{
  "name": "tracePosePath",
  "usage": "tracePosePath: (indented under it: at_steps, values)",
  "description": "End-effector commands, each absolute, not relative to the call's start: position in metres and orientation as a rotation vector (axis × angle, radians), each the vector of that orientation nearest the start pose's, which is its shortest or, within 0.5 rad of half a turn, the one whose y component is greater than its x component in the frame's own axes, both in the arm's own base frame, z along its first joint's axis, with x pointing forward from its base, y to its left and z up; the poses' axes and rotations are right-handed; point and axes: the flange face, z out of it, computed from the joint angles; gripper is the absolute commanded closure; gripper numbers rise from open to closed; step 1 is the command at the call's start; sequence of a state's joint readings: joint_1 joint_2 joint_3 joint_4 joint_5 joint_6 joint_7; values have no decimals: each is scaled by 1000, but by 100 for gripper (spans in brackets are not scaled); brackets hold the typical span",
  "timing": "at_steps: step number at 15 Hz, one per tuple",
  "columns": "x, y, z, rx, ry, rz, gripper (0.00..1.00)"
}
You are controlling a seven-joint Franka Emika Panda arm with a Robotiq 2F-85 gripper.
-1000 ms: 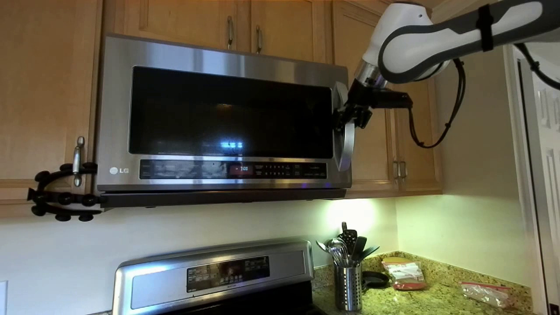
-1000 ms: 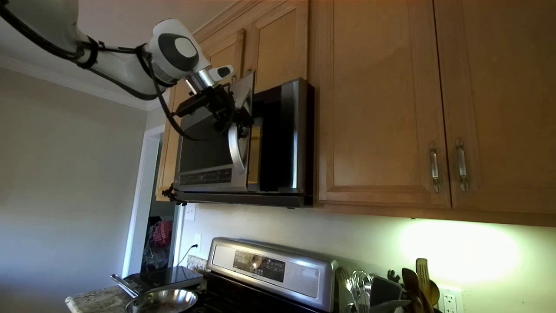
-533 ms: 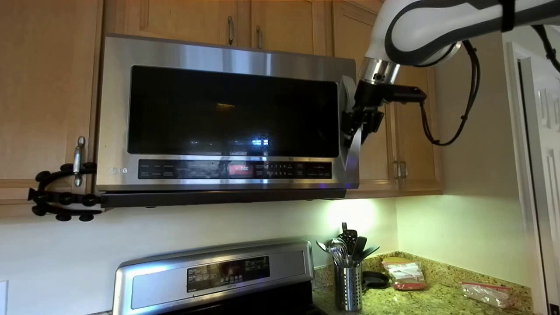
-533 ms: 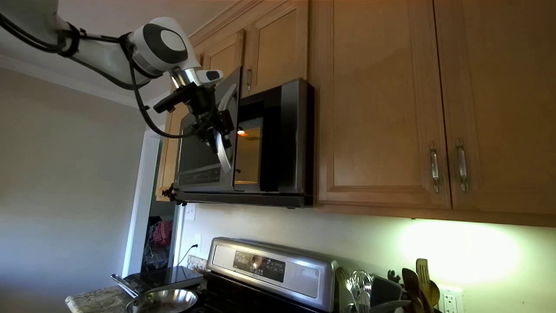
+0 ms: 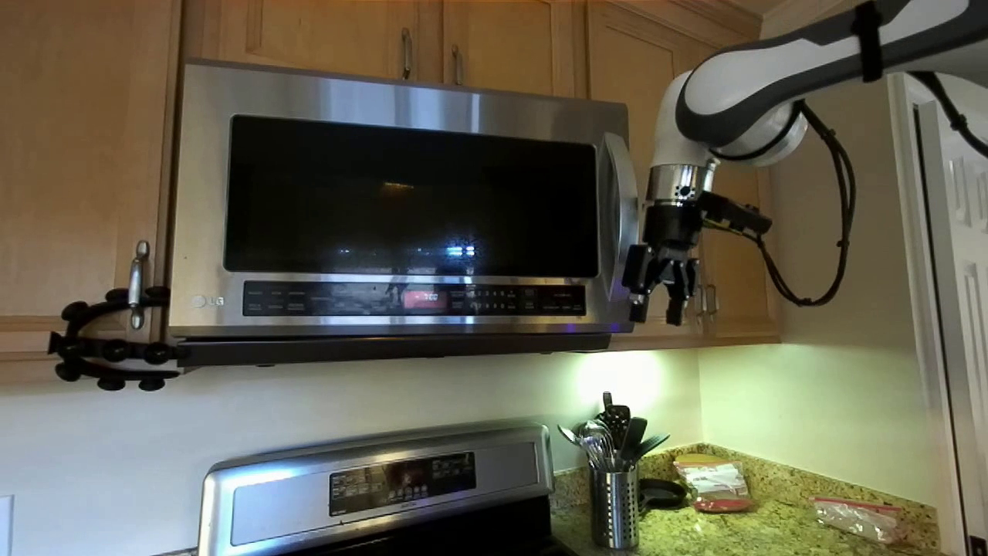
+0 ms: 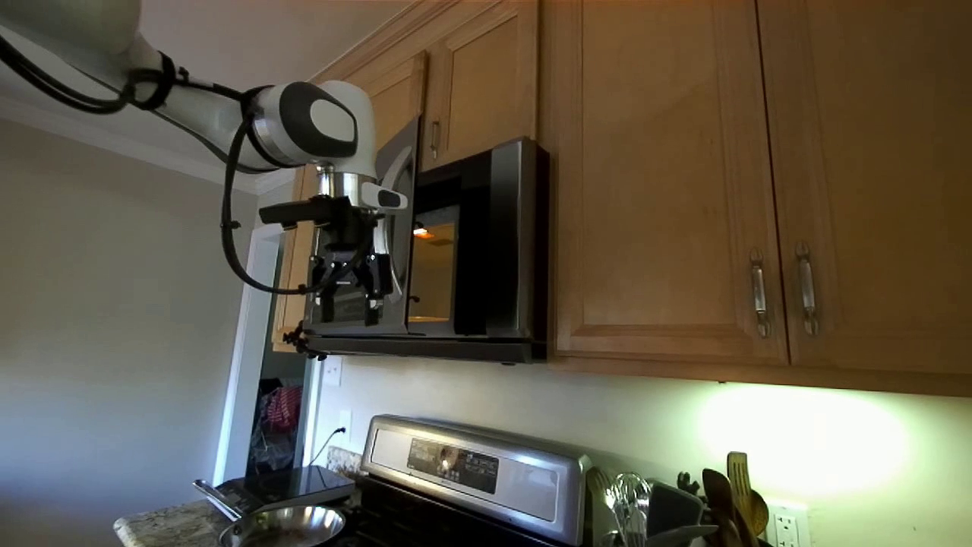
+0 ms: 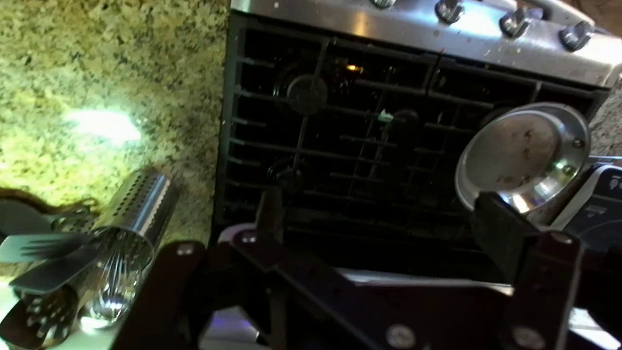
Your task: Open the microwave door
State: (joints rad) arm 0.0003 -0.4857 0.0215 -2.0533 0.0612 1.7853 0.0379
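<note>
The microwave door (image 5: 409, 202) has a steel frame, a black window and a curved steel handle (image 5: 625, 208) on its right side. It stands partly swung out, with a lit gap showing beside the door edge (image 6: 414, 228) in an exterior view. My gripper (image 5: 656, 310) points downward beside the lower half of the handle, open and holding nothing. In the wrist view its dark fingers (image 7: 500, 233) are wide apart above the stovetop. From an exterior view the gripper (image 6: 349, 313) overlaps the door front; whether it touches the handle I cannot tell.
Below are the stove (image 7: 388, 146) and a steel pan (image 7: 515, 150). A perforated utensil holder (image 5: 614, 506) stands on the granite counter (image 5: 764, 525). Wooden cabinets (image 6: 661, 190) flank the microwave. A black clamp-like fixture (image 5: 112, 344) juts out at its lower left.
The door has swung a little further outward. My gripper, at the handle in both earlier moments, has come off it, spread its fingers, dropped lower and tilted to point straight down.
</note>
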Motion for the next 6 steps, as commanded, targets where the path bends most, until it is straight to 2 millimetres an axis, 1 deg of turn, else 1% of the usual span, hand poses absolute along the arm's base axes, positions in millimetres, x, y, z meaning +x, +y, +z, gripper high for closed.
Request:
tracePosePath:
  at_steps: [1, 3, 4, 5, 6]
  values:
    - [412, 8, 617, -3011, 48, -176, 0]
    - [411, 6, 604, -3033, 66, -152, 0]
    - [411, 6, 598, -3075, 79, -144, 0]
    - [417, 8, 607, -3052, 59, -174, 0]
    - [416, 8, 602, -3056, 59, -160, 0]
